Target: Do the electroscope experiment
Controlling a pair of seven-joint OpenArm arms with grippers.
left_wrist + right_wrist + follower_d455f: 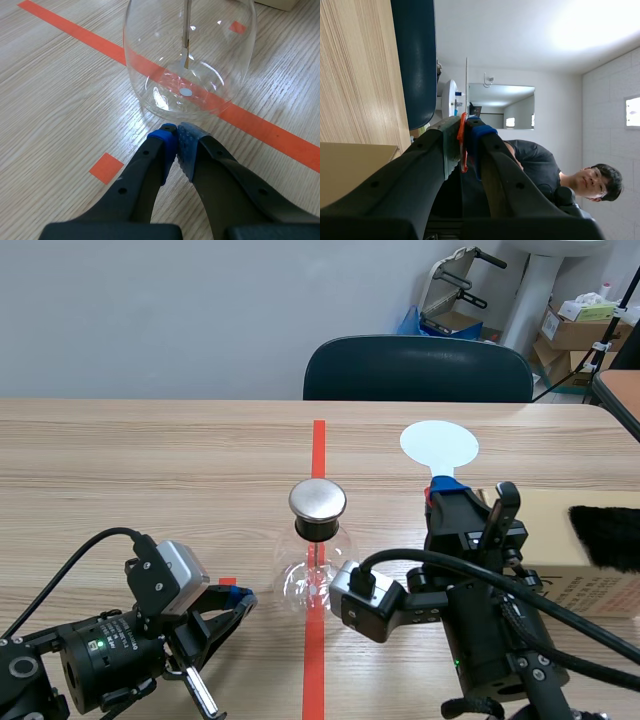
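Electroscope (317, 540) is standing on the red tape line at mid-table in the scene view. The left gripper (240, 598) is lying just beside it, and the right gripper (447, 488) is holding a white disc paddle (438, 444) flat.

In the left wrist view, the left gripper (176, 131) is resting with jaws pressed together, just short of the glass (150, 75).

In the right wrist view, the right gripper (465, 135) is pinching the paddle's red handle (462, 145).

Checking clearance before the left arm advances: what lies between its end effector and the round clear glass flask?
Only bare wooden table, in the left wrist view, separates the shut left end effector from the round clear glass flask.
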